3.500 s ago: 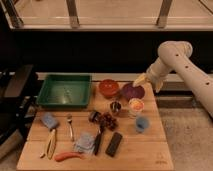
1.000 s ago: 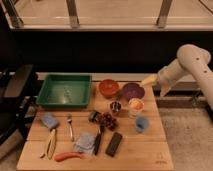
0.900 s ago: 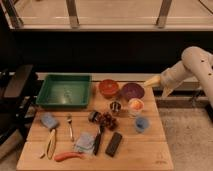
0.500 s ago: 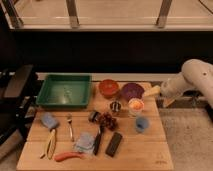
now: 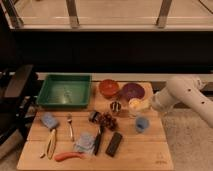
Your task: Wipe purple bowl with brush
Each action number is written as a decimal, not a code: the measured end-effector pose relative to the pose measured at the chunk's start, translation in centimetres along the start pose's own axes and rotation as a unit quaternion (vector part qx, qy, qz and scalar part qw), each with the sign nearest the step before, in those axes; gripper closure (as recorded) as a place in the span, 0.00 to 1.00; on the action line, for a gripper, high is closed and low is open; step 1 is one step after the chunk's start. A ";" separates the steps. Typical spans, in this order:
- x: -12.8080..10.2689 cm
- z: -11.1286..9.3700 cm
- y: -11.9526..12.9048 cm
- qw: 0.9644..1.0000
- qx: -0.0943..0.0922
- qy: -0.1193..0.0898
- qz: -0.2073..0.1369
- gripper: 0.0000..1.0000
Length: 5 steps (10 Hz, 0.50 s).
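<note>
The purple bowl (image 5: 132,90) sits at the back right of the wooden table (image 5: 150,155), beside the red-orange bowl (image 5: 108,87). The brush (image 5: 98,139), a slim black stick, lies near the front middle between a blue cloth (image 5: 85,142) and a black block (image 5: 114,144). My white arm (image 5: 182,95) reaches in low from the right. Its gripper (image 5: 148,105) is at the table's right edge, just right of a yellow cup (image 5: 135,105) and in front of the purple bowl. It is open and holds nothing.
A green tray (image 5: 65,91) stands at the back left. A small metal cup (image 5: 116,106), a dark red bunch (image 5: 106,120), a blue cup (image 5: 142,124), a fork (image 5: 70,126), a blue sponge (image 5: 49,120), a yellow-handled tool (image 5: 50,145) and an orange piece (image 5: 67,156) lie around.
My arm has come down from above the table's back right corner. The gripper now sits lower, beside the yellow cup. Nothing on the table has moved.
</note>
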 end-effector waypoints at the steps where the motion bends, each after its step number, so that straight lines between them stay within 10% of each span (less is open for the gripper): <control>1: -1.3 0.9 -0.2 1.000 0.004 -0.027 -0.005 0.22; 5: -1.7 1.1 -0.3 0.999 0.006 -0.036 -0.008 0.22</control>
